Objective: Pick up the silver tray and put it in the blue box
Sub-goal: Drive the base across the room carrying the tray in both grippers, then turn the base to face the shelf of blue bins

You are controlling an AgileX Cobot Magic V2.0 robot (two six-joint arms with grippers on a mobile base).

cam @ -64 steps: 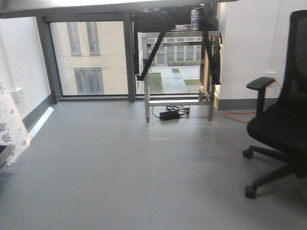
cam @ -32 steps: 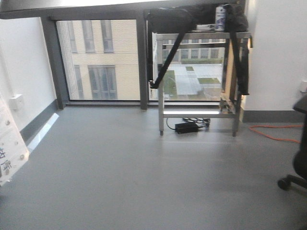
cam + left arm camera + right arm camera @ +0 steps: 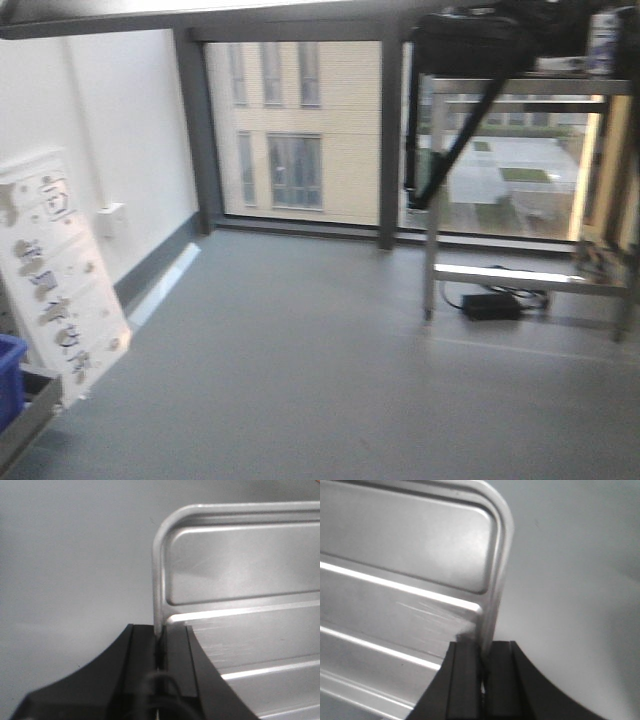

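Now we carry the silver tray [image 3: 240, 580], with the left pincer [image 3: 160, 647] and right pincer [image 3: 482, 652] each clamped on its rim. Next we must reach the blue box [image 3: 8, 380], at the front view's lower left.

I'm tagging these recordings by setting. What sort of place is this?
Probably an office or lab room: a bare grey floor, tall dark-framed windows facing a neighbouring building, and a metal-frame bench with a power adapter on the floor beneath it.
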